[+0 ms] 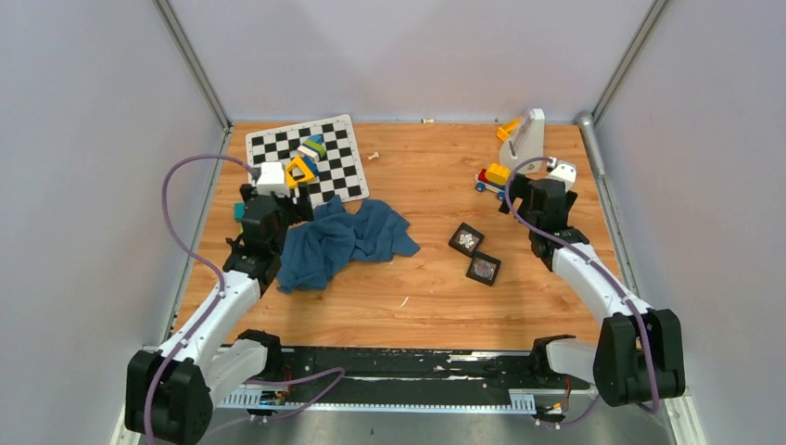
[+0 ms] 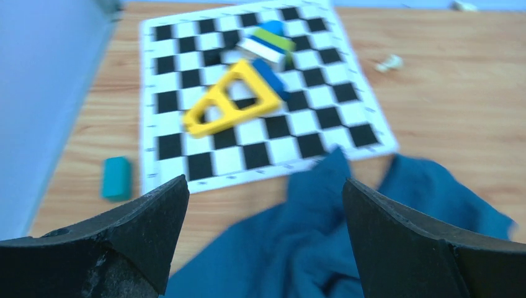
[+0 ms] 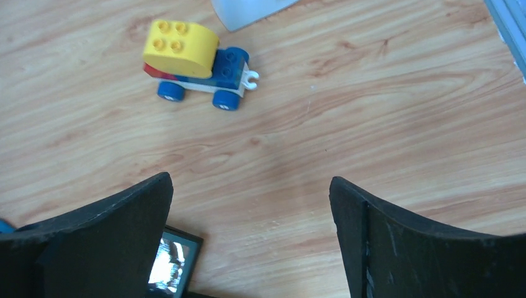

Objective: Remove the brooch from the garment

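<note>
The garment [image 1: 343, 243] is a crumpled teal-blue cloth lying left of centre on the wooden table, one edge over the chequered board's corner. It fills the lower part of the left wrist view [image 2: 347, 242]. No brooch shows on it in any view. My left gripper [image 1: 275, 202] is open at the cloth's left edge, its jaws wide above the fabric [image 2: 265, 205], holding nothing. My right gripper [image 1: 530, 190] is open and empty at the far right, over bare wood [image 3: 251, 198].
The chequered board [image 1: 348, 171] carries a yellow triangle [image 1: 300, 170] and coloured blocks. A teal block [image 2: 116, 177] lies left of it. Two black square boxes [image 1: 466, 240] [image 1: 483, 269] lie at centre right. A toy car [image 3: 195, 65] and a white stand [image 1: 524, 139] are near the right gripper. A tiny pale speck [image 1: 405, 301] lies on the wood.
</note>
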Robot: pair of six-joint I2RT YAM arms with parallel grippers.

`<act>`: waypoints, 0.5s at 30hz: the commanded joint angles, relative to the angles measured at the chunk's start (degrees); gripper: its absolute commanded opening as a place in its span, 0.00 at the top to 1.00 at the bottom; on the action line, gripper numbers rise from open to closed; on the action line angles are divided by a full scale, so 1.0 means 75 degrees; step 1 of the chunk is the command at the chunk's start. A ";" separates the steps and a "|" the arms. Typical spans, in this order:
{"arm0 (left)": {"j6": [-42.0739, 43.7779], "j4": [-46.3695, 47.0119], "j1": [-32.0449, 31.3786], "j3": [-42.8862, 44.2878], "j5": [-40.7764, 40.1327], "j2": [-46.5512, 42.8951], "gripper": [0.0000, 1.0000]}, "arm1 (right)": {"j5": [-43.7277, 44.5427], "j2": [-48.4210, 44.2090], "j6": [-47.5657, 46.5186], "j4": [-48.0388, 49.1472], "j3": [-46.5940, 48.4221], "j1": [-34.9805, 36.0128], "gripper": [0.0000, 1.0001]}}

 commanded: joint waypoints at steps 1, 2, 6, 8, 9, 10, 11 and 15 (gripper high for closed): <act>-0.0010 0.0811 0.1043 -0.0241 -0.0323 0.0188 0.00 | -0.0461 -0.0164 -0.0670 0.2145 -0.0693 -0.0378 0.02; 0.0085 0.1094 0.1159 -0.0291 -0.0336 0.0293 0.00 | -0.0468 -0.0144 -0.0775 0.2184 -0.0769 -0.0534 0.03; 0.0405 0.2540 0.1618 -0.0799 -0.0308 0.1104 0.00 | -0.0845 -0.0513 -0.1342 0.3688 -0.1922 -0.0841 0.03; 0.0859 0.3358 0.1636 -0.1023 -0.0269 0.1611 0.01 | -0.1343 -0.0735 -0.1906 0.4757 -0.2702 -0.0941 0.03; 0.0945 0.3374 0.1647 -0.0899 -0.0346 0.1754 0.01 | -0.1504 -0.0781 -0.2034 0.5212 -0.3001 -0.0993 0.03; 0.1039 0.3390 0.1642 -0.0777 -0.0497 0.2029 0.02 | -0.1647 -0.0763 -0.2105 0.5601 -0.3249 -0.1068 0.04; 0.1064 0.3405 0.1645 -0.0729 -0.0553 0.2127 0.02 | -0.1672 -0.0665 -0.2078 0.5943 -0.3409 -0.1135 0.04; 0.0994 0.3244 0.1774 -0.0632 -0.0481 0.2316 0.03 | -0.1843 0.0108 -0.2038 0.7190 -0.3839 -0.1445 0.13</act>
